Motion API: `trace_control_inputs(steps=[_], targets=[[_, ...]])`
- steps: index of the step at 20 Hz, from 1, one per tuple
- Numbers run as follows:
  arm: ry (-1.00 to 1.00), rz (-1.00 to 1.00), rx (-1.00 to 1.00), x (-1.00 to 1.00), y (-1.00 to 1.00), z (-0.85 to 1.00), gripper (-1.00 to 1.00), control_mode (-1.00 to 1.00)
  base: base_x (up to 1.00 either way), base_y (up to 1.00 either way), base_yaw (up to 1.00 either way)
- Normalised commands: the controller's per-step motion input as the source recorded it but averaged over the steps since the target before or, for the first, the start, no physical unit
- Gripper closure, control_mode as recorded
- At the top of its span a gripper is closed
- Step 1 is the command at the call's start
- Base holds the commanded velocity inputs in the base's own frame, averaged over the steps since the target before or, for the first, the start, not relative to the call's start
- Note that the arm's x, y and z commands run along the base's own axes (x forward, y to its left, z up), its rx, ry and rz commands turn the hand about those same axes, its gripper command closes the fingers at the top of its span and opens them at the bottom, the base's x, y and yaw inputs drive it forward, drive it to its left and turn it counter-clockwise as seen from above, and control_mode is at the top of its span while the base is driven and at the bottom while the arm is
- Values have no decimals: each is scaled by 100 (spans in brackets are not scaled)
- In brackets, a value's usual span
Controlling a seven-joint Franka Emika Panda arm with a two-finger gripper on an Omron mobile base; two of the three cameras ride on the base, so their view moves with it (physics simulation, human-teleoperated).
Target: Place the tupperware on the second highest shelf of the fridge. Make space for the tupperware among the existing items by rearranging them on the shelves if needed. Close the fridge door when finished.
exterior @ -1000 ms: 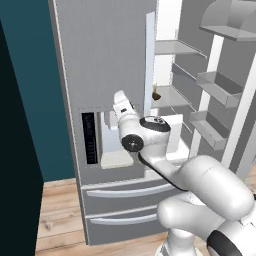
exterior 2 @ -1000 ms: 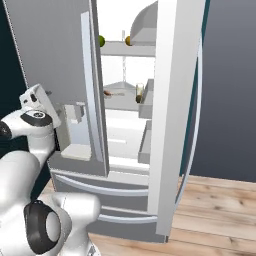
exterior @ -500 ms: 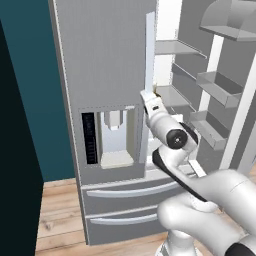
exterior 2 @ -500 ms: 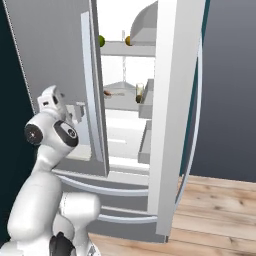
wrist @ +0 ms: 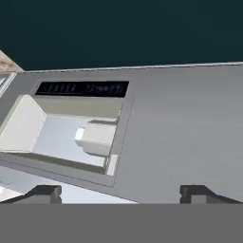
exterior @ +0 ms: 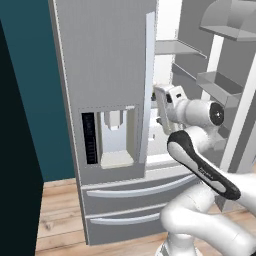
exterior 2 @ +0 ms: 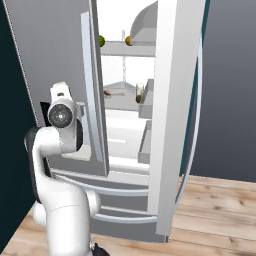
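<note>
Your gripper (wrist: pixel 121 192) stood wide open and empty, its two dark tips well apart in the hand view, aimed at the face of the fridge's closed left door rather than into the cavity.

The fridge (exterior: pixel 105 65) had that left door shut and the right door (exterior 2: pixel 175 115) swung open, so the lit inside showed between them. Your arm (exterior: pixel 200 165) rose in front of the drawers, with the hand near the inner edge of the closed door, just beside the long pale handle (exterior: pixel 148 85). The water dispenser (wrist: pixel 71 133) sat in the left half of the hand view.

Inside, the upper shelf (exterior 2: pixel 120 49) carried two small round things, one greenish and one orange, too small to name. The shelf below it (exterior 2: pixel 120 102) held a flat brownish item and a small upright carton (exterior 2: pixel 139 90); that flat item may have been the tupperware, but you could not tell for sure at that size.

You seemed to be in the approach step, with nothing grasped yet. The next move called for swinging the hand right, past the door edge, and into the opening at shelf height.
</note>
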Motion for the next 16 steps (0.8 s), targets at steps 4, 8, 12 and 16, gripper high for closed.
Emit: trace_control_inputs(steps=[4, 8, 12, 16], targets=[[26, 17, 3, -86, -24, 0, -100, -100, 0, 0, 0], [4, 12, 0, -93, -64, -3, -100, -100, 0, 0, 0], [0, 4, 5, -61, -96, -8, -100, -100, 0, 0, 0], [-1, 0, 14, -43, -100, -4, -100, -100, 0, 0, 0]])
